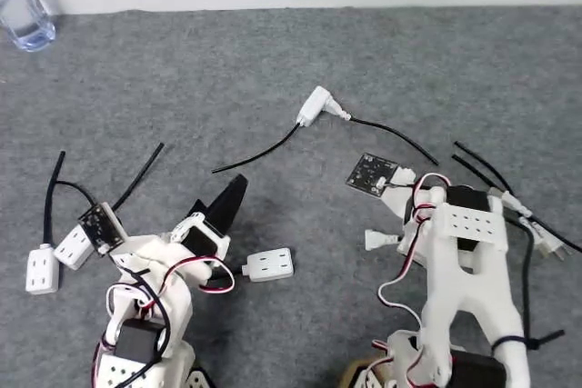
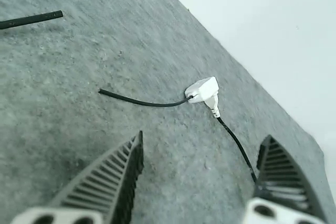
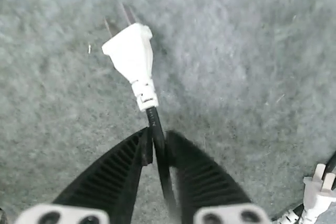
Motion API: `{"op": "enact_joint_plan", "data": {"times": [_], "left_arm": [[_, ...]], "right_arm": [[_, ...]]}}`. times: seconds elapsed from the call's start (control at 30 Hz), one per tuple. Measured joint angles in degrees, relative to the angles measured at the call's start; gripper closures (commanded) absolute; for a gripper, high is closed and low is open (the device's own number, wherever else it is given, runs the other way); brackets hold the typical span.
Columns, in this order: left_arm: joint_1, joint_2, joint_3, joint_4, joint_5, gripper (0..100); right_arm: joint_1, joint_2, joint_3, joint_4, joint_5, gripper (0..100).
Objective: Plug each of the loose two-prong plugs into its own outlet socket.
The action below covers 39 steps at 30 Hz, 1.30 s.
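Two-prong plug [image 3: 131,56]: white moulded body, two flat bare metal prongs [image 3: 118,22], ribbed strain relief, thin black cord [image 3: 156,121]. It sits toward the near edge of the table [image 1: 273,52], between the two arms; on the grey felt or just over it, cannot tell which. Right hand [image 3: 158,142] pinches the cord just behind the strain relief, not the body. Judgement: plug is light, body rigid, cord limp, so held by the cord it can swing and twist; a grip on the body's flat sides would steer the prongs better. Prongs look thin and may bend if pushed in askew. Nearest free outlet socket [image 1: 270,263], white, lies just beside the left arm, by the near edge. Left hand [image 2: 203,137] is spread wide, holding nothing
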Motion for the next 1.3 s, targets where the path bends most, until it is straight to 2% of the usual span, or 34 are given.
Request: {"op": "enact_joint_plan", "data": {"times": [0.07, 0.17, 0.27, 0.4, 0.5, 0.67, 0.97, 1.03, 1.17, 1.3], "left_arm": [[0.0, 0.0, 0.0, 0.0, 0.1, 67], [0.0, 0.0, 0.0, 0.0, 0.1, 67], [0.0, 0.0, 0.0, 0.0, 0.1, 67], [0.0, 0.0, 0.0, 0.0, 0.1, 67], [0.0, 0.0, 0.0, 0.0, 0.1, 67], [0.0, 0.0, 0.0, 0.0, 0.1, 67], [0.0, 0.0, 0.0, 0.0, 0.1, 67], [0.0, 0.0, 0.0, 0.0, 0.1, 67], [0.0, 0.0, 0.0, 0.0, 0.1, 67], [0.0, 0.0, 0.0, 0.0, 0.1, 67]], "right_arm": [[-0.1, 0.0, 0.0, 0.0, 0.6, 65.2], [-1.3, 0.0, 0.0, 0.0, 5.0, 70.0], [-5.3, 0.0, 0.0, 0.0, 8.9, 73.4], [-12.5, 0.0, 0.0, 0.0, 9.8, 72.7], [-15.2, 0.0, 0.0, -1.2, 9.8, 72.8], [-15.1, 1.1, -0.1, -3.2, 11.7, 72.9], [-11.6, 15.3, -7.2, -3.2, 13.1, 73.6], [-11.8, 17.9, -9.1, -3.2, 13.1, 79.1], [-11.8, 22.2, -12.4, -3.3, 15.5, 98.1], [-12.8, 24.2, -13.1, -3.6, 17.8, 99.3]]}}
